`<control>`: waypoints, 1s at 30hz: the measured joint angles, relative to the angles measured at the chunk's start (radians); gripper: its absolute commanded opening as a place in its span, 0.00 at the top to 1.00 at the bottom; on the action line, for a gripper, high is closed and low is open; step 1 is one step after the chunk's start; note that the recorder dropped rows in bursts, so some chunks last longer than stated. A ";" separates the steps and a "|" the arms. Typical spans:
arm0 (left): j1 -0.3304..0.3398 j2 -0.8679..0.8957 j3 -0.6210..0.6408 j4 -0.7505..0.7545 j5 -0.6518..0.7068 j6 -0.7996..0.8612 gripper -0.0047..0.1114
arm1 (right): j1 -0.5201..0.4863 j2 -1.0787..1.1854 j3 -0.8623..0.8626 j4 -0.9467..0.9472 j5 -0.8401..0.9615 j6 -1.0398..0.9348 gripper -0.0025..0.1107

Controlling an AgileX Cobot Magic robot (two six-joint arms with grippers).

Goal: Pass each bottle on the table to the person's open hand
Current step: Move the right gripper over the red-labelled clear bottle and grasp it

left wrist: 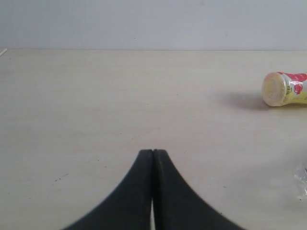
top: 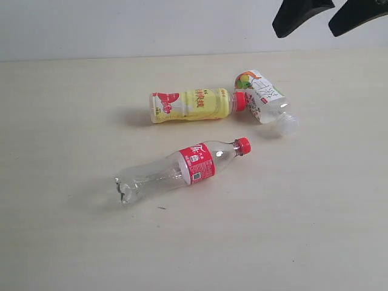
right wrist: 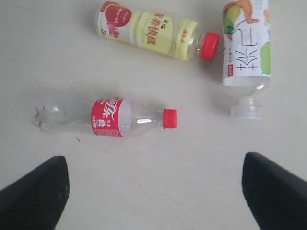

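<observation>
Three bottles lie on their sides on the pale table (top: pixel 73 121). The yellow bottle with a red cap (top: pixel 194 104) (right wrist: pixel 153 31) is toward the back, and its base shows in the left wrist view (left wrist: pixel 284 89). A white-capped bottle with a white and green label (top: pixel 264 97) (right wrist: pixel 245 52) lies beside the yellow bottle's cap. The clear bottle with a red label and cap (top: pixel 182 168) (right wrist: pixel 108 118) is nearest. My right gripper (top: pixel 315 17) (right wrist: pixel 156 184) hangs open high above the bottles, holding nothing. My left gripper (left wrist: pixel 153 153) is shut and empty, far from the bottles.
A plain pale wall (top: pixel 121 24) runs behind the table's far edge. No hand shows in any view. A sliver of the clear bottle's crumpled base (left wrist: pixel 302 176) shows at the edge of the left wrist view.
</observation>
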 measured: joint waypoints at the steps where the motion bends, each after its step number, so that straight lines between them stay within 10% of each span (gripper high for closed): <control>1: 0.000 0.000 0.000 0.000 0.000 0.000 0.96 | 0.012 -0.002 0.008 0.000 0.002 -0.006 0.19; 30: 0.000 0.000 0.000 0.000 0.000 0.000 0.96 | 0.272 0.014 0.019 0.077 0.007 -0.584 0.19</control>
